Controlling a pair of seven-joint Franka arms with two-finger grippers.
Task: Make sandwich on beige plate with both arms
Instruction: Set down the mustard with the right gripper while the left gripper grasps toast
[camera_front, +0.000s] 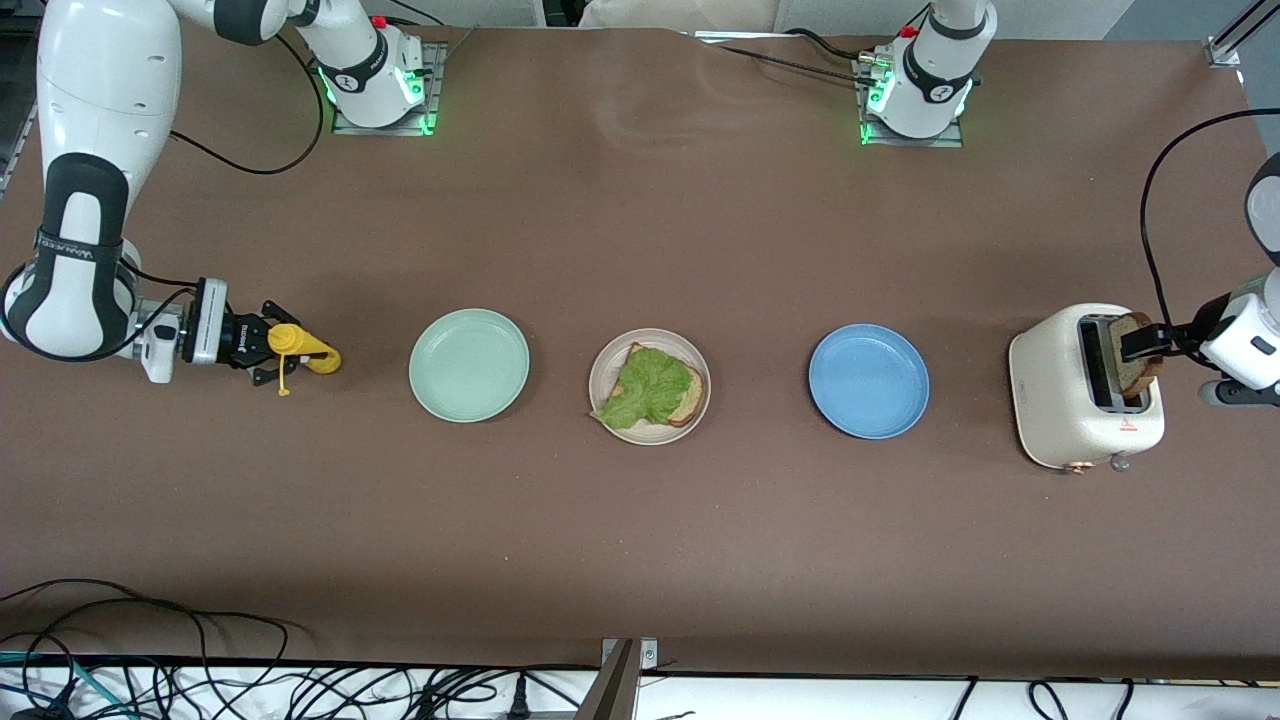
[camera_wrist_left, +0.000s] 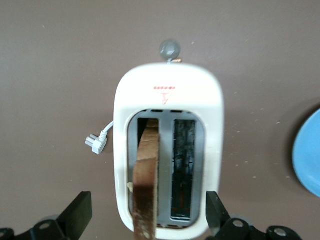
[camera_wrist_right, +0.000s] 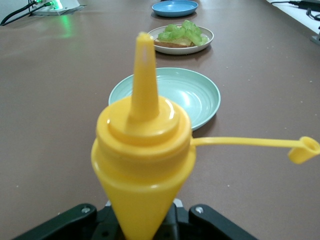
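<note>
The beige plate (camera_front: 650, 386) carries one bread slice (camera_front: 684, 392) under lettuce (camera_front: 644, 390), between the mint-green plate (camera_front: 469, 364) and the blue plate (camera_front: 868, 380). The left gripper (camera_wrist_left: 150, 217) hangs spread around a second bread slice (camera_wrist_left: 146, 185) upright in the toaster (camera_front: 1070, 410). The right gripper (camera_front: 268, 343) pinches a yellow squeeze bottle (camera_front: 305, 350) beside the mint-green plate.

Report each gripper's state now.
Left gripper: open, fingers either side of the brown-crusted bread slice in the cream toaster.
Right gripper: shut on the yellow squeeze bottle.
</note>
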